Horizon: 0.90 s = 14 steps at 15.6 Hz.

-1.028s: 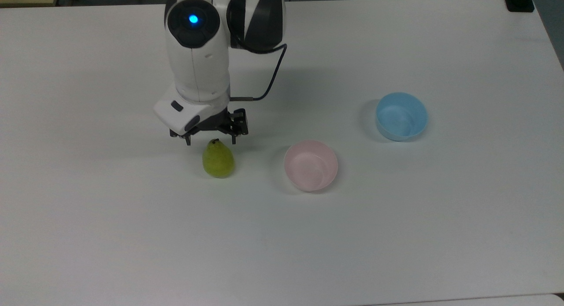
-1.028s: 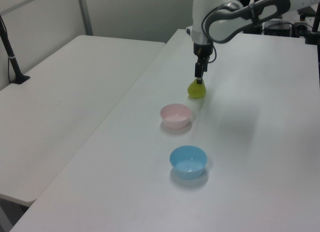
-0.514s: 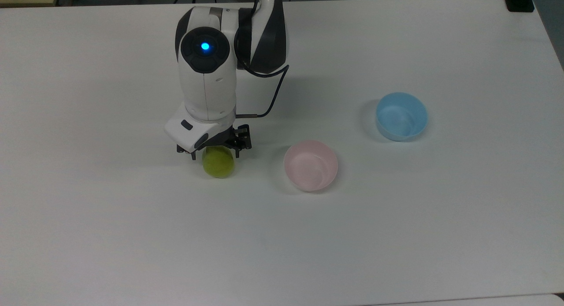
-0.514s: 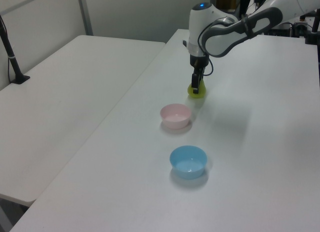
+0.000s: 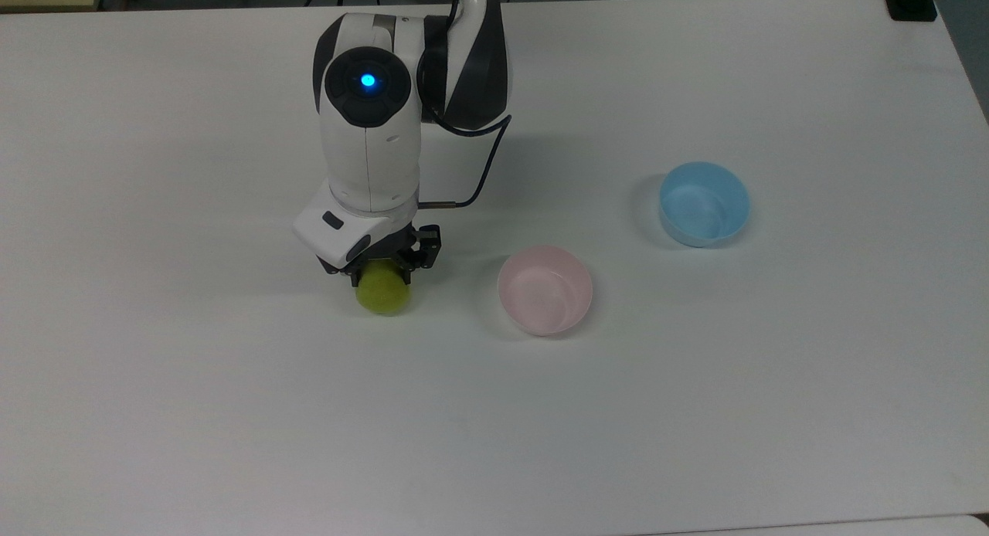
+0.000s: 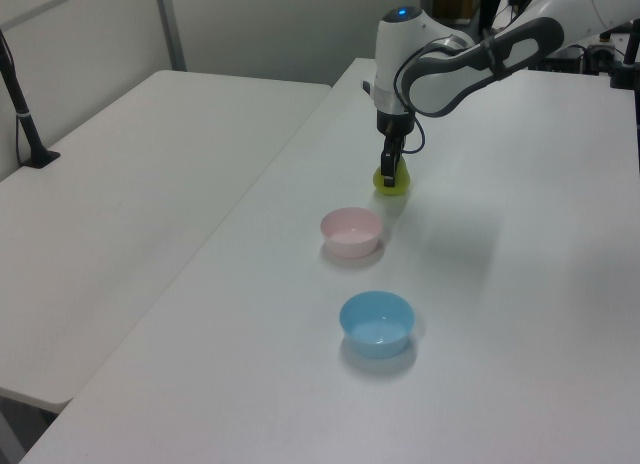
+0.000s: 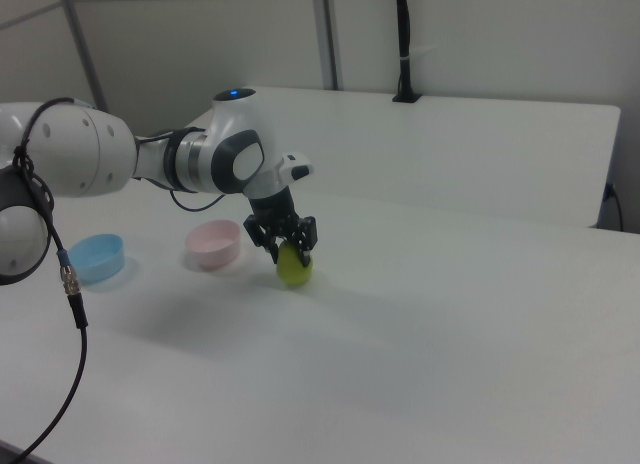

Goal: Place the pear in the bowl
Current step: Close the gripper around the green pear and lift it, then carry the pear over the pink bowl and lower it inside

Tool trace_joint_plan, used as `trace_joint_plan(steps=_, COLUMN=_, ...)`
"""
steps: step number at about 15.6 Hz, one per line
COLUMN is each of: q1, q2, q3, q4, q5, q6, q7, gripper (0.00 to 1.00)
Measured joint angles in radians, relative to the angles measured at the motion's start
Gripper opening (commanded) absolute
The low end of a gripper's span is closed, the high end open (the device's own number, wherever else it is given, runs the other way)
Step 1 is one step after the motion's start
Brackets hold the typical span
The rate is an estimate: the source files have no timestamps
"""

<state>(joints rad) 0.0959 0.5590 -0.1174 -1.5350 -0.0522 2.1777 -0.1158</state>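
Observation:
The yellow-green pear (image 5: 383, 296) rests on the white table (image 5: 232, 412), left of the pale pink bowl (image 5: 545, 290) in the top view. My gripper (image 5: 382, 274) is lowered over the pear's upper half, hiding its stem, and its fingers press against both sides of the fruit. The left view shows the pear (image 6: 394, 185) under the gripper (image 6: 389, 173), beyond the pink bowl (image 6: 351, 231). From the right view, the gripper (image 7: 286, 247) clasps the pear (image 7: 294, 270) just right of the pink bowl (image 7: 213, 244). The bowl holds nothing.
A light blue bowl (image 5: 704, 204) of like size stands on the top view's right, past the pink one. A second white table (image 6: 120, 194) adjoins on the left view's left. A black post (image 7: 403, 44) rises at the far table edge in the right view.
The gripper came down from just behind the pear onto it, and its fingers have drawn in against the pear's sides. The pear and both bowls have stayed in place.

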Motion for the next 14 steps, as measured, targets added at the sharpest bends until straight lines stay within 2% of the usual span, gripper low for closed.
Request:
trace_joint_plan(steps=3, q1=0.0, q2=-0.035, q3=-0.005, q4=0.017, q5=0.008, q6=-0.002, q7=0.0, gripper=0.05)
trace_joint_plan(steps=7, q1=0.023, q2=-0.118, q3=-0.015, q4=0.024, q5=0.06, q6=-0.044, q7=0.001, gripper=0.05)
trace_joint_plan(steps=11, q1=0.154, q2=-0.132, q3=-0.081, q4=0.047, q5=0.116, q6=-0.053, q7=0.047, gripper=0.06)
trace_joint_plan(steps=14, q1=0.246, q2=-0.113, q3=-0.092, q4=0.053, q5=0.122, q6=-0.053, q7=0.125, gripper=0.07)
